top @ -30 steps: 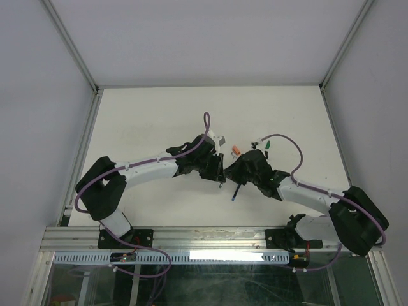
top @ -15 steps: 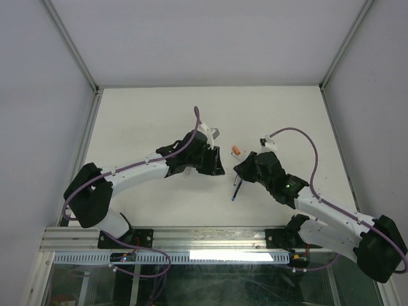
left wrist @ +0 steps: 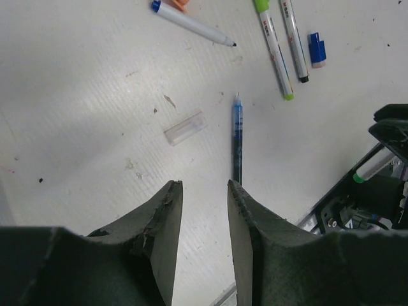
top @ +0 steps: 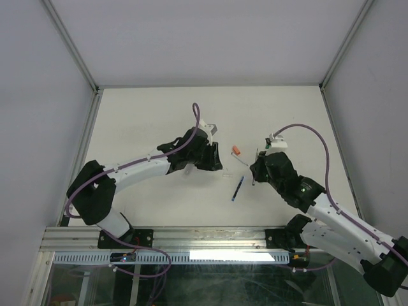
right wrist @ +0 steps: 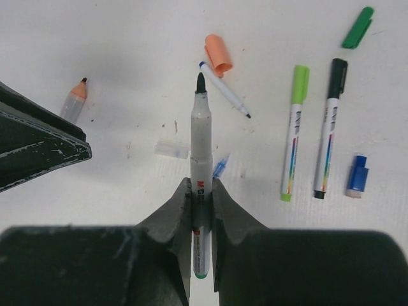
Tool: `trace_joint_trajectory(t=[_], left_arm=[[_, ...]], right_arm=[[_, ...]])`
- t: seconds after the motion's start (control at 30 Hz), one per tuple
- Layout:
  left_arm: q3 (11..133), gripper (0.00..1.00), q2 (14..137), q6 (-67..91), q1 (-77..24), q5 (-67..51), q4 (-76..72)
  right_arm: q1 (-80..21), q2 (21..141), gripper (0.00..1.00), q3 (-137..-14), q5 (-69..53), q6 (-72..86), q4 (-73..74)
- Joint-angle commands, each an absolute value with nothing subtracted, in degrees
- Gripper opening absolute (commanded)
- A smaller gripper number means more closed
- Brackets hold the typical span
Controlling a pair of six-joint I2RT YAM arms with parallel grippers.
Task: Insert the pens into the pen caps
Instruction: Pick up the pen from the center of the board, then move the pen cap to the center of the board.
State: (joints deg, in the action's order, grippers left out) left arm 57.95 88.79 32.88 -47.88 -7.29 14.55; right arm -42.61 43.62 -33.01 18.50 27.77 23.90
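Note:
My right gripper (right wrist: 201,185) is shut on a white-barrelled pen (right wrist: 201,137) with a green end, its dark tip pointing away from me. My left gripper (left wrist: 203,188) stands open and empty well above the table, apart from everything. A slim blue pen (left wrist: 237,143) and a clear cap (left wrist: 184,127) lie loose ahead of it. Further off lie an orange cap (right wrist: 218,54), a thin white pen with a blue end (right wrist: 223,89), a light-green capped pen (right wrist: 293,134), a black capped pen (right wrist: 328,127), a blue cap (right wrist: 357,175) and a dark green cap (right wrist: 357,27).
An orange-tipped pen (right wrist: 75,102) lies near the left gripper's body. From above, the left gripper (top: 215,163) and right gripper (top: 255,173) flank the blue pen (top: 237,189) mid-table. A metal frame and white walls bound the table (top: 146,115).
The two grippers have drawn apart: the right arm moved right with its pen. The left gripper pulled back and its jaws opened. The blue pen lies free between them.

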Motion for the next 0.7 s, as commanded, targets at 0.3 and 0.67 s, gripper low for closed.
trace_joint_trajectory(t=[0.3, 0.67], left_arm=[[81.8, 0.35, 105.2, 26.7, -49.0, -4.0, 15.1], [103.1, 0.35, 121.4, 25.4, -52.1, -2.7, 17.3]], right_arm=[[-42.6, 33.8, 0.00, -40.1, 27.0, 31.3, 30.9], [-42.6, 22.4, 0.00, -43.7, 30.7, 32.3, 35.8]])
